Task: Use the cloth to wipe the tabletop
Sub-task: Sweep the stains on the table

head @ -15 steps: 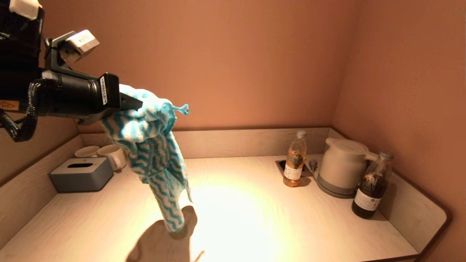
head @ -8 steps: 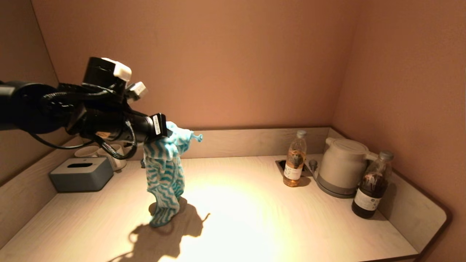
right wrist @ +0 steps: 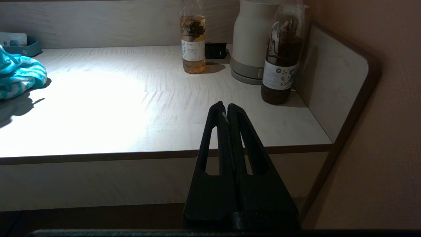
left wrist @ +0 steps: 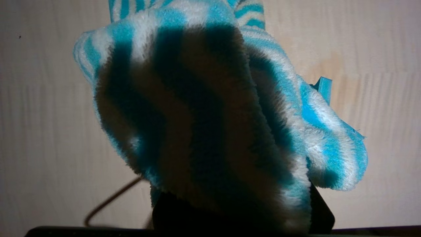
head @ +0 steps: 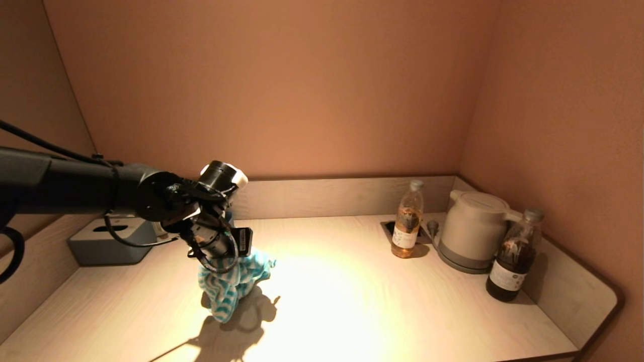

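The cloth [head: 232, 285] is fluffy, with blue and white wavy stripes. My left gripper [head: 229, 261] points down over the left middle of the pale wood tabletop [head: 352, 301] and is shut on the cloth, whose lower end rests bunched on the surface. In the left wrist view the cloth [left wrist: 210, 108] covers the fingers and fills most of the picture. The cloth's edge also shows at the far left of the right wrist view [right wrist: 19, 75]. My right gripper [right wrist: 227, 107] is shut and empty, held level at the table's front edge, out of the head view.
A grey tissue box [head: 108, 244] stands at the back left. A tea bottle [head: 407, 221], a white kettle [head: 473, 229] and a dark bottle [head: 513, 256] stand at the back right. Low walls rim the table's left, back and right sides.
My left arm has swung down from high up with the cloth. The cloth hung free above the table before; now its lower end lies bunched on the surface.
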Robot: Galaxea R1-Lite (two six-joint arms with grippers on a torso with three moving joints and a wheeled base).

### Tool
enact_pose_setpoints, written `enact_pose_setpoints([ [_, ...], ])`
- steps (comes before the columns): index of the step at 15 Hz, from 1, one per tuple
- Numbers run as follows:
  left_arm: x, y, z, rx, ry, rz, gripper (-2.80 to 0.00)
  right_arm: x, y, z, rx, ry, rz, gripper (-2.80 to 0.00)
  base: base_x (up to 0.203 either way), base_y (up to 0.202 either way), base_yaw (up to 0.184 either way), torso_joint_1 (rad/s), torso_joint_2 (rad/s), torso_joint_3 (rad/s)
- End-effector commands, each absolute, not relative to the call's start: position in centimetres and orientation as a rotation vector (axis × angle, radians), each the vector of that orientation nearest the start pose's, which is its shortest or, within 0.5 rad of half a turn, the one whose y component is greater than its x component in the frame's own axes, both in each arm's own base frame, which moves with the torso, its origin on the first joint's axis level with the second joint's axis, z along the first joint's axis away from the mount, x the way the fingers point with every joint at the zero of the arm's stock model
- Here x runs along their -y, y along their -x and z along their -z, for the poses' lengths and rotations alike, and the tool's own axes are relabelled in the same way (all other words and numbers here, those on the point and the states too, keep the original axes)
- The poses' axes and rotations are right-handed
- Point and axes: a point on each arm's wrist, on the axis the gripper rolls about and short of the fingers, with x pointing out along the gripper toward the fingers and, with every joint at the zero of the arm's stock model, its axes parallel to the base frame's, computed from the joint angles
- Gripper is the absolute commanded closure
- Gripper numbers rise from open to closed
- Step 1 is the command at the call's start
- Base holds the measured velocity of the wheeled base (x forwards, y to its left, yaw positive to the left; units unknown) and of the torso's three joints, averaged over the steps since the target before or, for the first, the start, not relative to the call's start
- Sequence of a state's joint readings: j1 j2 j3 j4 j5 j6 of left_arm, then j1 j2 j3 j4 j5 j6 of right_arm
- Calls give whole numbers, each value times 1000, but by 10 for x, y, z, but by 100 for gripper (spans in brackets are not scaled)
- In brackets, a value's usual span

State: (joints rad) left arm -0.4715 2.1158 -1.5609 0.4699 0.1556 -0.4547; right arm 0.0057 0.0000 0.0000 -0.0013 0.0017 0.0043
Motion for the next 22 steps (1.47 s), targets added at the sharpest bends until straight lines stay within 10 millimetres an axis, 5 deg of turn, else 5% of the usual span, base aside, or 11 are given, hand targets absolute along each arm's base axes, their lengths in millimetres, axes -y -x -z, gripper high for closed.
enact_pose_setpoints([
  [1, 178, -360, -118, -1058, 55, -2, 0, 0, 23, -76, 2, -5, -8, 0, 0, 0, 0, 0, 0, 0],
  [13, 183, -412, -52, -950, -107, -340, 0, 0, 23, -76, 2, -3, -8, 0, 0, 0, 0, 0, 0, 0],
  [22, 185, -424, -17, -967, -164, -392, 0, 0, 23, -76, 2, -5, -8, 0, 0, 0, 0, 0, 0, 0],
])
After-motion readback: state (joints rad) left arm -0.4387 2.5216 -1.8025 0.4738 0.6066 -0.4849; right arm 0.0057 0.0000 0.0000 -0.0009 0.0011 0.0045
